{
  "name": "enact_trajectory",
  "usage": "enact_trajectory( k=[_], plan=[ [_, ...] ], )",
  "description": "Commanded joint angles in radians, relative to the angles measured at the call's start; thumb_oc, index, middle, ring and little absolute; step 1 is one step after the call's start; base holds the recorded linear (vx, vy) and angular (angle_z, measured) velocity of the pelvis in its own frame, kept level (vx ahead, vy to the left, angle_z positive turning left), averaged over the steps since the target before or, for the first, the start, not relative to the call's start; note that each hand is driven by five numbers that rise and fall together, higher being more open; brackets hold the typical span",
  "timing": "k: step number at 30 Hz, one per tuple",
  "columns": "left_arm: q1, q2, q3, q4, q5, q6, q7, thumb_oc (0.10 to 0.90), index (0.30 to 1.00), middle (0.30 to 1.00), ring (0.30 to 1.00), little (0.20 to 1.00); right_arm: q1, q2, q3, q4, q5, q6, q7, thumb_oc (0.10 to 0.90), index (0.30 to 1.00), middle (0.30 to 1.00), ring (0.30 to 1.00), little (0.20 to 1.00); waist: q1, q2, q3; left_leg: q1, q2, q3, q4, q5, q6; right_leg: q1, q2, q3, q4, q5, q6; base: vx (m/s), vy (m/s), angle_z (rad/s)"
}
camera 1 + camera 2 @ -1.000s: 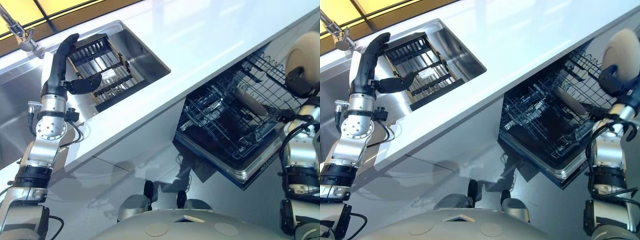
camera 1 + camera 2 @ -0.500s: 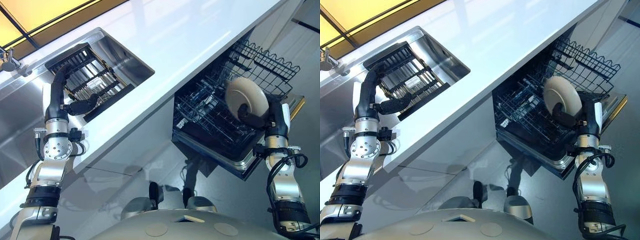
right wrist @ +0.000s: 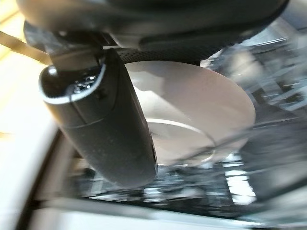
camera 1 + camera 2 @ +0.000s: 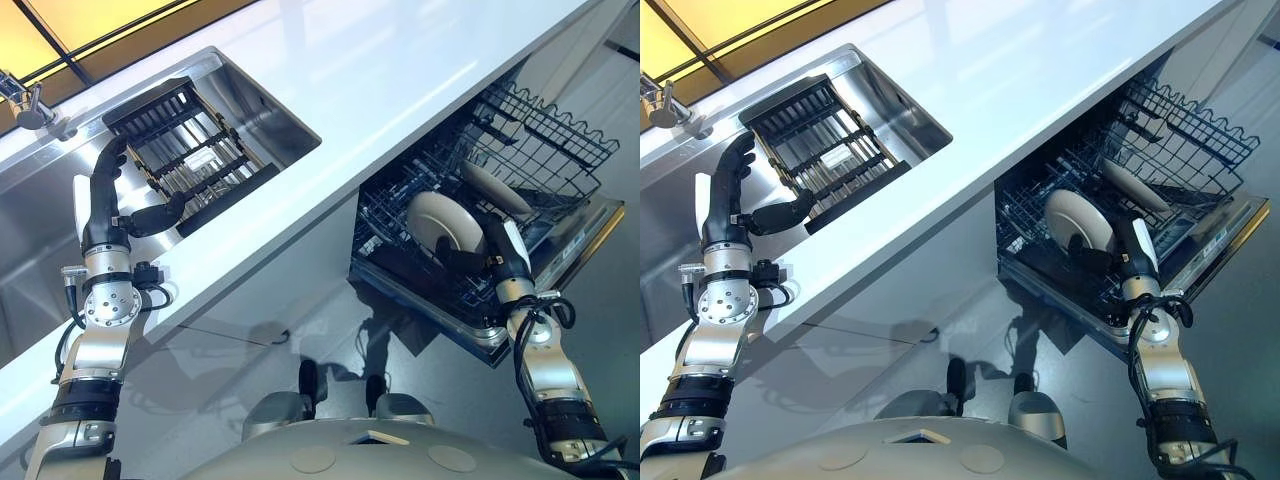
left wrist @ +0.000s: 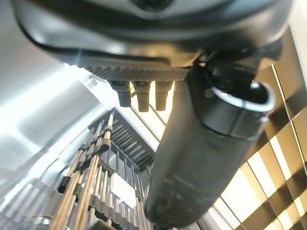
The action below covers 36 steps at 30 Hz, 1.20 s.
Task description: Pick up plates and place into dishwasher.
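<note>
The plate (image 4: 445, 224) has gone down from up high into the dishwasher (image 4: 480, 230) rack on the right. The right hand (image 4: 478, 258) is still grasping it, so letting go likely comes next. The left hand (image 4: 112, 205) hangs relaxed over the sink (image 4: 40, 190).

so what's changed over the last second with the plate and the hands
The right hand, gripping the plate, has carried it from high beside the dishwasher down into the lower rack. The left hand stays open over the sink rack; another plate remains in the dishwasher.
</note>
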Motion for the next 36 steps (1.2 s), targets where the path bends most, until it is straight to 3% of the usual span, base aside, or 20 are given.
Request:
enact_trajectory(
  k=[1,5,6,7,9,16,20,29,36],
  plan=[
    [-0.076,0.032,0.015,-0.027,-0.03,-0.048,0.065,0.8,0.9,0.9,0.9,0.9,-0.088,-0.054,0.108,0.062,-0.044,0.061,-0.069,0.1,0.3,0.3,0.3,0.2,0.045,0.022,-0.047,0.041,-0.023,0.029,0.009,-0.12,-0.007,-0.099,0.039,-0.042,0.172,-0.125,0.014,0.03,0.007,0.06],
    [-0.099,0.026,-0.024,-0.029,-0.045,-0.032,0.059,0.8,0.9,0.9,0.9,0.9,-0.155,-0.039,0.158,0.168,0.019,0.103,-0.154,0.1,0.3,0.3,0.3,0.2,0.072,0.027,-0.041,0.048,-0.025,0.016,0.013,-0.12,-0.01,-0.085,0.036,-0.059,0.178,-0.129,0.012,0.03,0.004,0.1],
    [-0.104,0.023,-0.033,-0.029,-0.047,-0.028,0.058,0.8,0.9,0.9,0.9,0.9,-0.169,-0.032,0.168,0.177,0.035,0.106,-0.17,0.399,0.556,0.556,0.556,0.499,0.078,0.029,-0.039,0.049,-0.026,0.013,0.015,-0.12,-0.01,-0.081,0.035,-0.063,0.179,-0.129,0.012,0.03,0.001,0.14],
    [-0.106,0.021,-0.038,-0.033,-0.048,-0.023,0.054,0.8,0.9,0.9,0.9,0.9,-0.179,-0.028,0.172,0.179,0.038,0.105,-0.18,0.8,0.9,0.9,0.9,0.9,0.082,0.03,-0.039,0.05,-0.027,0.011,0.016,-0.12,-0.011,-0.079,0.035,-0.065,0.178,-0.129,0.01,0.03,0.002,0.05],
    [-0.11,0.018,-0.049,-0.038,-0.048,-0.017,0.051,0.8,0.9,0.9,0.9,0.9,-0.196,-0.015,0.184,0.165,0.048,0.09,-0.211,0.8,0.9,0.9,0.9,0.9,0.089,0.032,-0.037,0.051,-0.028,0.006,0.017,-0.12,-0.01,-0.076,0.033,-0.067,0.18,-0.13,0.009,0.01,0.003,0.08],
    [-0.104,-0.004,-0.06,-0.027,-0.043,-0.047,0.037,0.8,0.9,0.9,0.9,0.9,-0.232,0.03,0.146,-0.052,-0.019,-0.126,-0.401,0.8,0.9,0.9,0.9,0.9,0.089,0.042,-0.041,0.056,-0.032,0.003,0.022,-0.127,0.002,-0.074,0.032,-0.064,0.186,-0.136,0.007,0.01,0.007,0.08],
    [-0.103,-0.012,-0.053,-0.014,-0.041,-0.056,0.029,0.8,0.9,0.9,0.9,0.9,-0.229,0.036,0.089,-0.146,-0.022,-0.224,-0.447,0.8,0.9,0.9,0.9,0.9,0.076,0.043,-0.05,0.063,-0.036,0.011,0.022,-0.138,0.011,-0.073,0.033,-0.054,0.189,-0.141,0.009,0.0,0.0,0.0],
    [-0.081,-0.015,-0.028,-0.026,-0.033,-0.056,-0.002,0.8,0.9,0.9,0.9,0.9,-0.164,0.037,-0.054,-0.217,0.081,-0.311,-0.464,0.8,0.9,0.9,0.9,0.9,0.044,0.029,-0.073,0.083,-0.039,0.041,0.019,-0.156,0.023,-0.062,0.039,-0.03,0.166,-0.137,0.015,0.01,-0.01,-0.04],
    [-0.069,-0.003,-0.01,-0.024,-0.035,-0.051,-0.015,0.8,0.9,0.9,0.9,0.9,-0.111,0.045,-0.129,-0.206,0.187,-0.315,-0.472,0.8,0.9,0.9,0.9,0.9,0.017,0.022,-0.081,0.084,-0.033,0.068,0.021,-0.158,0.025,-0.068,0.044,-0.011,0.153,-0.12,0.019,-0.01,-0.021,-0.14]
  ],
)
